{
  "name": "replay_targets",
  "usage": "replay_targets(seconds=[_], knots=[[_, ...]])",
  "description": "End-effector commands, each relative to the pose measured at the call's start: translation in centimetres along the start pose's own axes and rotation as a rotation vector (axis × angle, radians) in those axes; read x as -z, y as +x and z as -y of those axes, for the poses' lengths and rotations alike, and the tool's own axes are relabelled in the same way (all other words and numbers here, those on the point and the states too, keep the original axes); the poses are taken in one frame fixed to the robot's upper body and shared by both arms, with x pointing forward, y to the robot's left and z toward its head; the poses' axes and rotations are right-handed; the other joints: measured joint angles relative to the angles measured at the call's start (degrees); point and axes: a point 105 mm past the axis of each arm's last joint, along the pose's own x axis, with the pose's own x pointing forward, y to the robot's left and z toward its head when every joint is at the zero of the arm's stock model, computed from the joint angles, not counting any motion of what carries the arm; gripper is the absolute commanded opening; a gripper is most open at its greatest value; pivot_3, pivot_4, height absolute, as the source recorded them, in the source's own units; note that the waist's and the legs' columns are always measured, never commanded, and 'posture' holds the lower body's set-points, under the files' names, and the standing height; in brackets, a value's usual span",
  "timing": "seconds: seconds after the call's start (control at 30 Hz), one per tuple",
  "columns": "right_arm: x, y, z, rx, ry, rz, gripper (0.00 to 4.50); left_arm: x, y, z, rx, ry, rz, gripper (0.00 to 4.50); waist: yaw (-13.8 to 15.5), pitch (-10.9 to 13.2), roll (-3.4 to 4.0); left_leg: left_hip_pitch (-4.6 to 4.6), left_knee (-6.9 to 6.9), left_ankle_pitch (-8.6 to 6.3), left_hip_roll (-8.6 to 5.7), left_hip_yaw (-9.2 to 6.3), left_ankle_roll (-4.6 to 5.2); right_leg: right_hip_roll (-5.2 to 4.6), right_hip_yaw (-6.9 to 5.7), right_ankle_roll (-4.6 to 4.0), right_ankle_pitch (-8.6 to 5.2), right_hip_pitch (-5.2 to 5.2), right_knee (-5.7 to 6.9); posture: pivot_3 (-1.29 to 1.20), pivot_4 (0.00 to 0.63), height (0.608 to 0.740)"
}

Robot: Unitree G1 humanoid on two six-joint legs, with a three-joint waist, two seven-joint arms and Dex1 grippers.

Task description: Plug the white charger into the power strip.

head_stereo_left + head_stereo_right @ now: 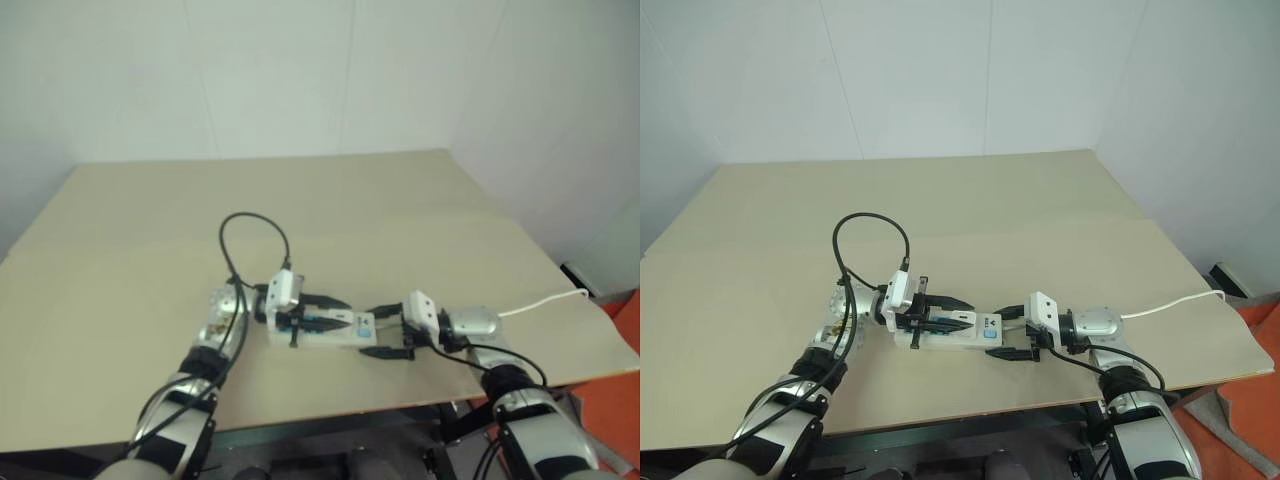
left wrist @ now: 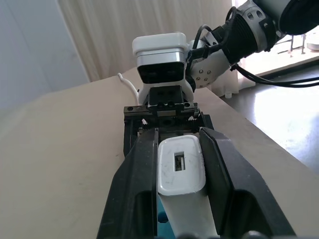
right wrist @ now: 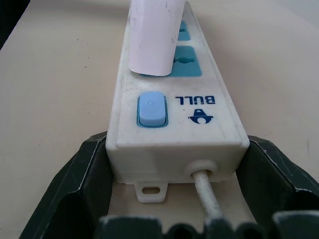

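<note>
Near the table's (image 1: 760, 260) six-o'clock edge, the left gripper (image 2: 179, 164) clenched the white charger (image 2: 180, 169) over the power strip (image 3: 172, 119) (switch end toward three o'clock), whose end the right gripper (image 3: 174, 199) grasped.

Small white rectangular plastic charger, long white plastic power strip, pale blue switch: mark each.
Small white rectangular plastic charger (image 2: 181, 169): left wrist view, end face beside its port.
Long white plastic power strip (image 3: 219, 127): right wrist view, top face.
Pale blue switch (image 3: 151, 109): right wrist view, button centre.
</note>
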Motion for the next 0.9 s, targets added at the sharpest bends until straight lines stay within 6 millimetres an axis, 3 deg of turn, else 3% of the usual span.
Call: replay_targets(seconds=[0.03,0.4,0.63,0.9], knots=[[1.0,0.3,-1.2,-0.051,0.011,-0.043,3.43,5.2,-1.9,2.5,-0.001,-0.164,-0.208,0.97,0.06,-0.18,0.0,0.02,-0.03,0.0,-0.01,0.0,0.0,0.0,0.01,0.0,0.0,0.03,-0.01,0.0,0.15,0.74],[1.0,0.5,-1.2,-0.047,0.011,-0.043,3.43,6.2,-2.1,2.8,-0.077,-0.231,-0.226,0.97,0.29,-1.2,0.04,0.07,-0.14,0.0,-0.04,-0.02,0.0,0.0,0.07,-0.04,-0.03,0.05,-0.08,0.0,0.15,0.74],[1.0,0.6,-1.2,-0.05,0.008,-0.046,3.43,6.5,-2.6,3.6,-0.026,-0.257,-0.252,0.97,0.21,-1.38,0.04,0.1,-0.22,-0.01,-0.05,-0.04,-0.01,0.02,0.08,-0.11,-0.07,0.06,-0.09,0.0,0.15,0.74],[1.0,0.6,-1.2,-0.045,0.003,-0.049,3.43,5.7,-2.8,2.6,-0.015,-0.22,-0.235,3.47,-0.04,-1.39,0.2,0.09,-0.3,0.0,-0.06,-0.08,0.0,0.12,0.18,-0.13,-0.08,-0.05,-0.11,0.0,0.15,0.74]])
